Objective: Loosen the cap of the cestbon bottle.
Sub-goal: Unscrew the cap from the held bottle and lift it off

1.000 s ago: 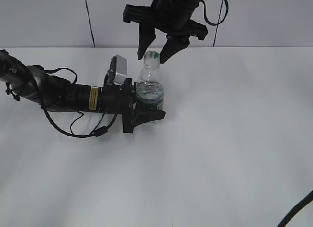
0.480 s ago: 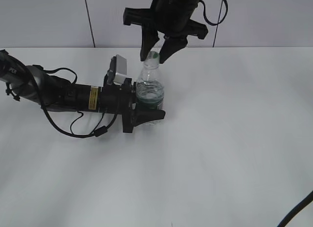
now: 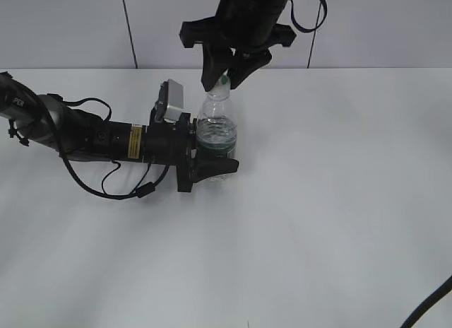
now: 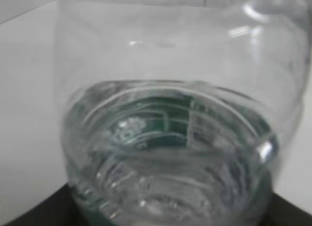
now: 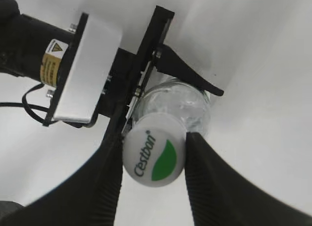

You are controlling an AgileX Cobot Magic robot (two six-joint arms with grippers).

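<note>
The clear cestbon bottle (image 3: 215,133) with its dark green label stands upright on the white table (image 3: 318,215). My left gripper (image 3: 215,165) lies along the table from the left and is shut on the bottle's lower body. The bottle fills the left wrist view (image 4: 165,138). The white cap (image 3: 223,81) sits on the neck. My right gripper (image 3: 224,79) comes down from above and is shut on the cap. In the right wrist view the cap (image 5: 153,157), with its green leaf mark, sits between both ribbed fingers (image 5: 109,177), which touch its sides. The bottle's shoulder (image 5: 187,102) shows below the cap.
The left arm with its cables (image 3: 78,137) lies across the table's left side. A white wall with dark seams (image 3: 128,31) stands behind the table. A black cable (image 3: 427,307) crosses the lower right corner.
My right gripper has closed its fingers onto the cap. The bottle and my left gripper have not moved.
</note>
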